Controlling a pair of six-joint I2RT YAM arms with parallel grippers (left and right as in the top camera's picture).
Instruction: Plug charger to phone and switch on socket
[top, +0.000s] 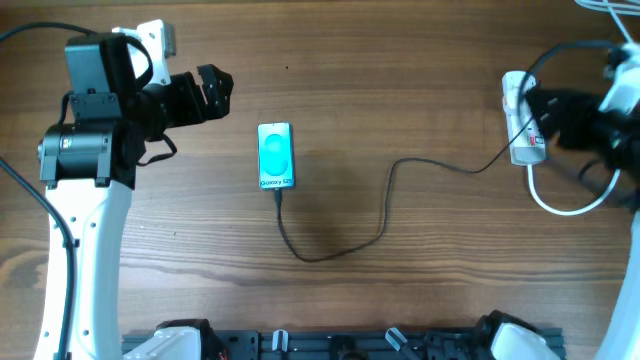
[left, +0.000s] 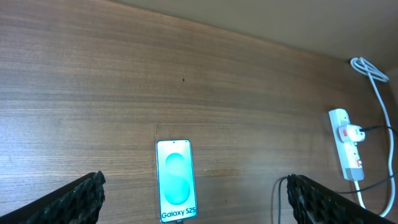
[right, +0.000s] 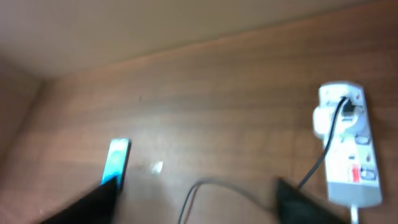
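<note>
The left gripper (top: 215, 92) hung wide open and empty, the Galaxy S25 phone (top: 275, 155) just ahead of it. The right gripper (right: 193, 198) stood parted, holding nothing, with the socket (right: 348, 149) ahead to its right. The charger (top: 385, 210) reached the phone's lower edge.

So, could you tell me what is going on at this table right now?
Two robot arms are setting up a phone to charge. The Galaxy S25 phone lies screen up mid-table. The black charger cable runs from its bottom edge, where it looks plugged in, across to the white power strip. The right gripper is open high above the table, short of the strip, holding nothing; whether the switch is on I cannot tell. The left gripper hovers open, apart from the phone.
</note>
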